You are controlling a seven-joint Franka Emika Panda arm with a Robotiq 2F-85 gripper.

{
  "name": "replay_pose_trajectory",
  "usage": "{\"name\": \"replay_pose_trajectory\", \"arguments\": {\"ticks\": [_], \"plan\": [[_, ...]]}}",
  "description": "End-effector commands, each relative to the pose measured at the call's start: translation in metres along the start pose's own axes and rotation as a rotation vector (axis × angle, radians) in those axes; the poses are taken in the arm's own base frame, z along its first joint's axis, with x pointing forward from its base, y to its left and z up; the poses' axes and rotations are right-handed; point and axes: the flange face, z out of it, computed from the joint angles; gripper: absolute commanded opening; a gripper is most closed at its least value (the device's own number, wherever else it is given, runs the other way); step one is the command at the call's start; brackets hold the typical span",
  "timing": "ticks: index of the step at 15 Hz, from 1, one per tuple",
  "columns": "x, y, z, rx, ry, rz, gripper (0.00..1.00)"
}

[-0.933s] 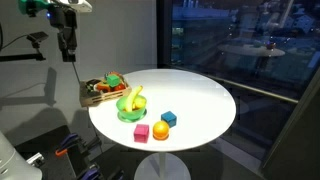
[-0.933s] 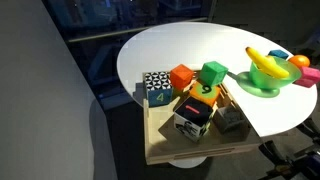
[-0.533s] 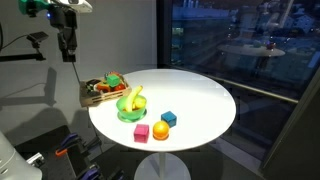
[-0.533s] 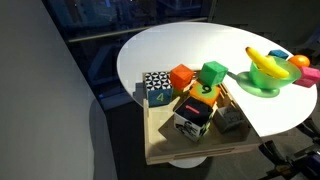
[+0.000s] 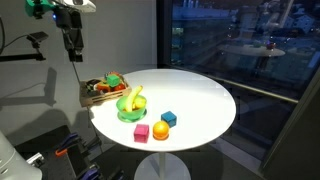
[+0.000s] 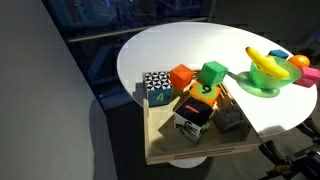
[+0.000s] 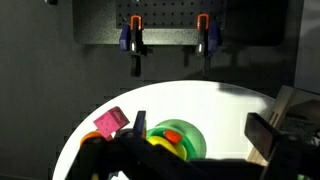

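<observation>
My gripper (image 5: 73, 55) hangs high in the air above the left edge of the round white table (image 5: 195, 100), open and holding nothing. Below it stands a wooden tray (image 5: 92, 99) with several coloured blocks. Beside the tray is a green bowl (image 5: 131, 112) with a yellow banana (image 5: 134, 99). In the wrist view the gripper (image 7: 201, 130) comes in from below with its jaws wide apart, and the green bowl (image 7: 188, 137) lies far beneath them. A pink block (image 7: 112, 122) lies to the left of the bowl.
A pink block (image 5: 142, 132), an orange (image 5: 161, 131) and a blue block (image 5: 168, 118) lie near the table's front edge. The tray (image 6: 200, 150) holds a green block (image 6: 212, 72), an orange block (image 6: 181, 76) and a patterned cube (image 6: 156, 88). Dark windows stand behind.
The gripper has shifted slightly towards the table while staying high up. The jaws stay open and nothing on the table has moved.
</observation>
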Motion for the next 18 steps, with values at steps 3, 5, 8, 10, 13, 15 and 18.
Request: {"name": "replay_pose_trajectory", "arguments": {"ticks": [3,5,8,10,13,15,18], "plan": [[0.027,0.004,-0.003,0.051,0.058,-0.001,1.00],[0.041,0.003,0.000,0.066,0.071,0.000,1.00],[0.063,0.002,0.005,0.081,0.084,-0.007,1.00],[0.077,0.000,0.010,0.088,0.091,-0.027,1.00],[0.098,-0.002,0.016,0.091,0.101,-0.079,1.00],[0.111,-0.001,0.021,0.090,0.106,-0.110,1.00],[0.129,0.002,0.029,0.080,0.110,-0.163,1.00]]}}
